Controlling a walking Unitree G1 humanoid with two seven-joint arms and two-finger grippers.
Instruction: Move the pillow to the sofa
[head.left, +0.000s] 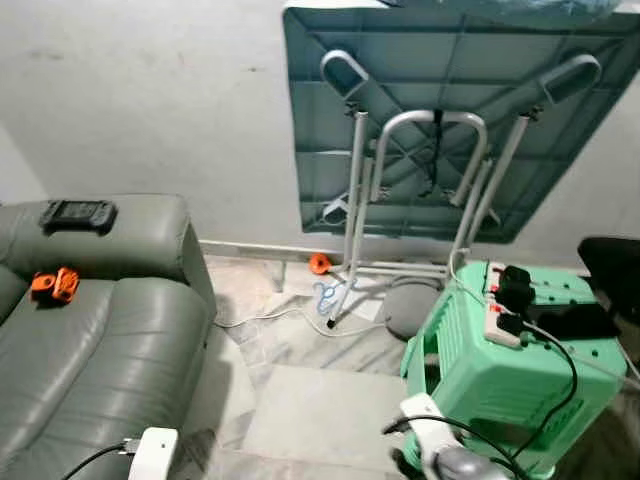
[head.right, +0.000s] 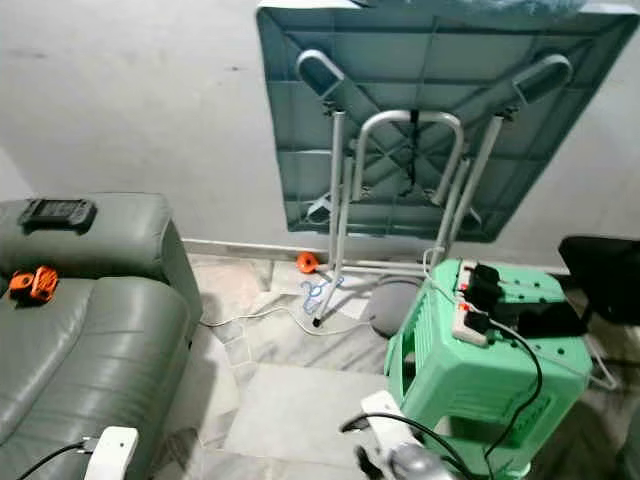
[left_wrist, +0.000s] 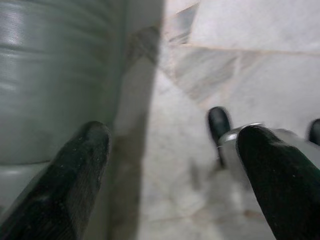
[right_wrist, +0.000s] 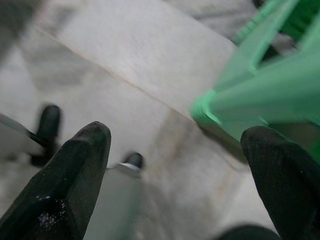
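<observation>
Marble floor lies between the grey sofa at left and green stool at lower right, my left gripper and right gripper both spread and empty, since no pillow is within reach.

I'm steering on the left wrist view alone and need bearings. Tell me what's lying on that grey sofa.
Observer: A small orange object lies on the sofa cushion.
Operator: Keep going, higher up.
Observer: A flat black device rests on the sofa's top edge.
Operator: Now report what stands on the robot's right.
Observer: A green plastic stool with a white power strip on top.
</observation>
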